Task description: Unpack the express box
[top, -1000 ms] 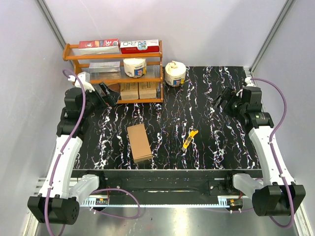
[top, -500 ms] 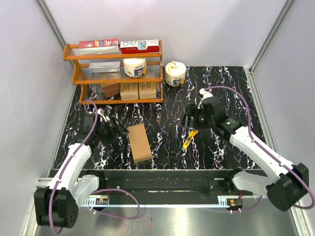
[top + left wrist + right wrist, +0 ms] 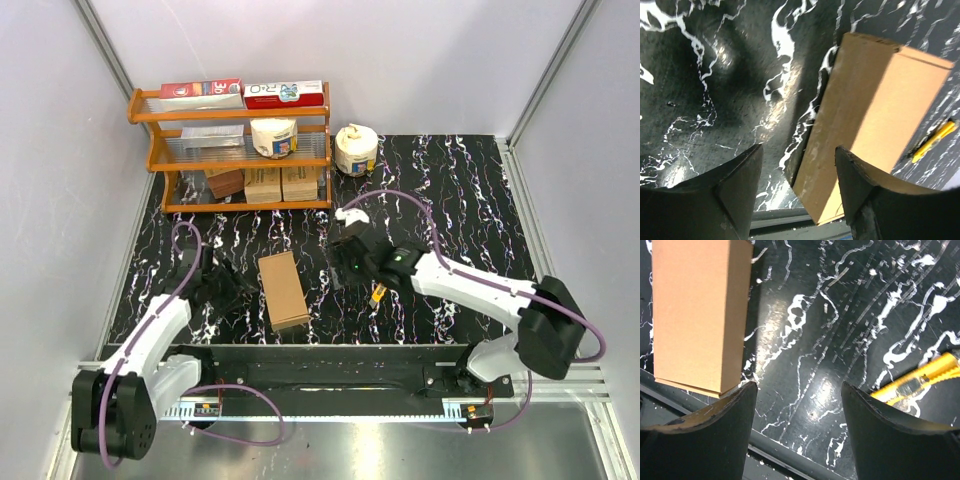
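The express box [image 3: 283,290], a plain brown oblong carton, lies shut on the black marbled table near its front edge. It also shows in the left wrist view [image 3: 870,130] and the right wrist view [image 3: 697,315]. My left gripper [image 3: 232,287] is open and empty, low over the table just left of the box. My right gripper [image 3: 338,272] is open and empty, just right of the box. A yellow utility knife [image 3: 380,292] lies right of my right gripper, partly under that arm; it shows in the right wrist view [image 3: 920,382].
An orange wire shelf [image 3: 232,150] at the back left holds red-and-white cartons [image 3: 243,93], small brown boxes [image 3: 265,184] and a white tape roll [image 3: 273,137]. Another white roll [image 3: 355,149] stands on the table beside it. Grey walls enclose the table.
Both arms have swung in from the table's sides toward the box. My right gripper moved left past the knife; my left gripper came down beside the box. The box has not moved.
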{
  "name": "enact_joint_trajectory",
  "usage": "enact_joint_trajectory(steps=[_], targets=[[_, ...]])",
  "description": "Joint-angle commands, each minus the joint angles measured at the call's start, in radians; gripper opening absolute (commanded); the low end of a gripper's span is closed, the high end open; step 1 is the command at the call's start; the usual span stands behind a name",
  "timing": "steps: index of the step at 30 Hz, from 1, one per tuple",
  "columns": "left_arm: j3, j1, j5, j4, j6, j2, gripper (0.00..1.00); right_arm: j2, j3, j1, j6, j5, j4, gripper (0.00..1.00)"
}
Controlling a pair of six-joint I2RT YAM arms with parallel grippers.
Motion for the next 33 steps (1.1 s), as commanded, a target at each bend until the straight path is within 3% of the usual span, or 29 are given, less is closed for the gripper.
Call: enact_joint_trajectory(steps=[1, 12, 20, 27, 33], targets=[[-0.028, -0.032, -0.011, 0.060, -0.043, 0.067, 0.62, 0.087, 0.145, 0.086, -0.055, 0.171, -0.036, 0.74], [0.011, -0.212, -0.008, 0.168, -0.038, 0.312, 0.57, 0.157, 0.180, 0.137, -0.062, 0.171, -0.030, 0.77], [0.066, -0.238, 0.099, 0.297, 0.022, 0.406, 0.55, 0.207, 0.179, 0.140, -0.025, 0.190, -0.040, 0.78], [0.107, -0.239, -0.084, 0.154, 0.006, 0.368, 0.53, 0.245, 0.229, 0.140, 0.007, 0.202, -0.093, 0.85], [0.101, -0.238, -0.120, 0.142, 0.003, 0.241, 0.57, 0.268, 0.243, 0.140, -0.004, 0.156, -0.096, 0.78]])
